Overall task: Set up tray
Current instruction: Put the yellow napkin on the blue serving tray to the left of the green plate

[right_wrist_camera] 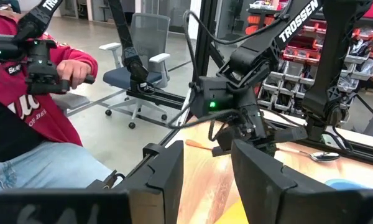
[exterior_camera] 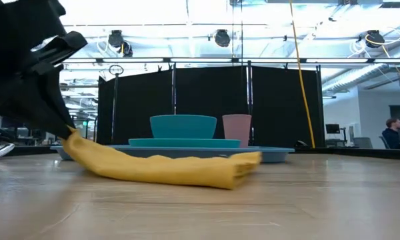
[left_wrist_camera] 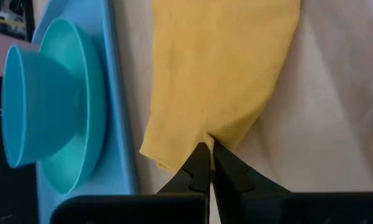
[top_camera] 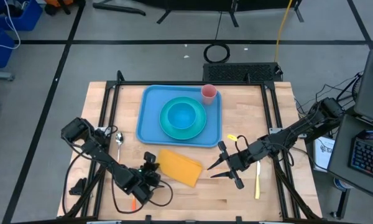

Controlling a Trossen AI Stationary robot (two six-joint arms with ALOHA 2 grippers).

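The light-blue tray [top_camera: 150,127] lies mid-table and carries a teal plate [top_camera: 200,127], a teal bowl [top_camera: 182,114] and a pink cup [top_camera: 209,93]. An orange-yellow napkin [top_camera: 180,167] lies on the wood in front of the tray. My left gripper [top_camera: 150,165] is at the napkin's left end, shut on it. My right gripper [top_camera: 211,170] hovers open just off the napkin's right end, touching nothing. In the left wrist view the napkin [left_wrist_camera: 224,74] stretches away beside the tray rim [left_wrist_camera: 121,124]. My left gripper pinches the napkin's left end at its edge [left_wrist_camera: 212,138] between the two fingers [left_wrist_camera: 196,168], coming slanting down from the table's near left. That end [exterior_camera: 75,141] is raised off the wood. The remaining cloth [exterior_camera: 187,170] lies slack on the table.
A spoon [top_camera: 119,138] lies left of the tray. A yellow utensil [top_camera: 257,180] lies near the right edge, a small yellow piece [top_camera: 231,137] sits by the tray's right corner, and an orange item [top_camera: 133,202] is near the front. A person's red sleeve [right_wrist_camera: 37,99] shows beyond the table.
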